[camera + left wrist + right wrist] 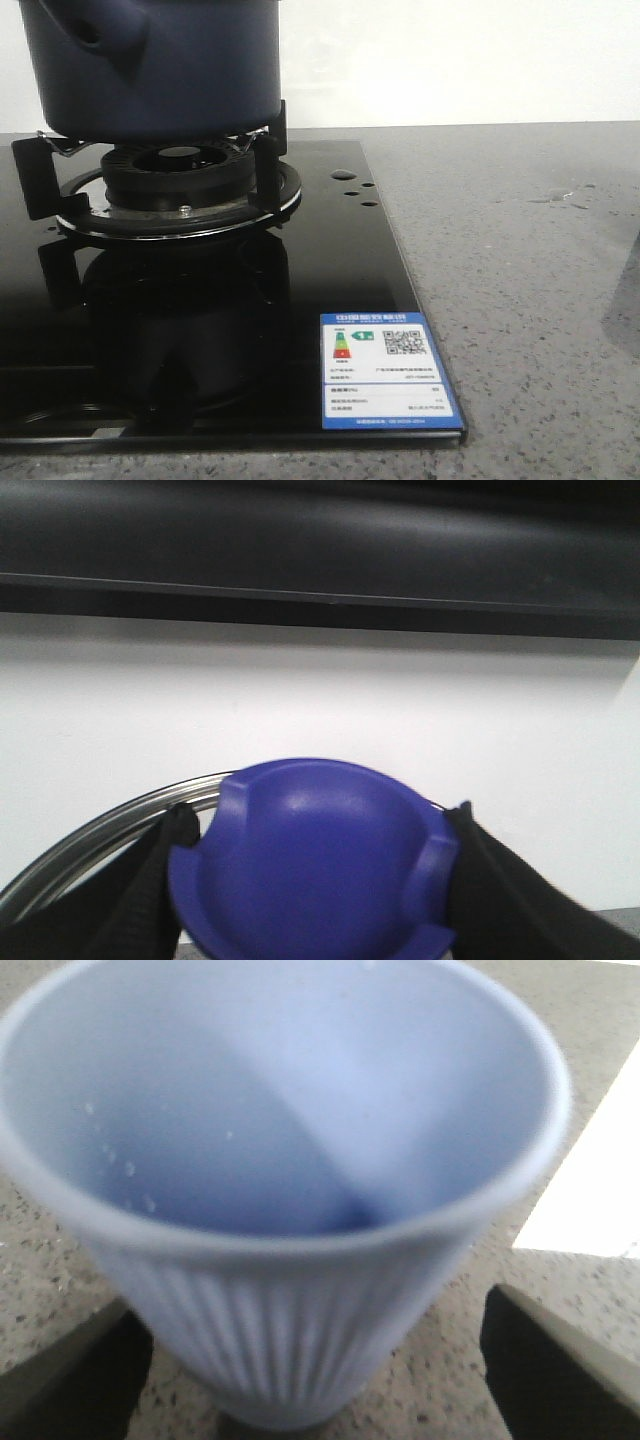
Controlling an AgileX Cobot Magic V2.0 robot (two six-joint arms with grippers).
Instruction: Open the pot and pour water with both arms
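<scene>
1. While you watch the front view, note that the pot (150,65) sits on the black burner grate (170,185) of the glass cooktop (330,290), its stubby handle (95,30) showing on its near left side; neither arm appears in that view.
2. You see the left gripper (315,880) through its wrist camera: the 2 dark fingers (140,890) press against opposite sides of a rounded blue lid knob (310,865), so they are clamped on it at a moderate width.
3. Behind the knob, between and beyond the fingers, a curved metal rim (110,825) shows against a white wall (320,700).
4. You see the right gripper (310,1380) spread wide, with a pale blue ribbed cup (290,1190) standing upright between its fingers (80,1380).
5. Each finger sits beside the cup's base with a visible gap, so nothing is gripped there.
6. Small droplets cling inside the cup's wall, and it rests on the speckled grey countertop (40,1260).
7. Some water drops lie on the cooktop's far right corner.
</scene>
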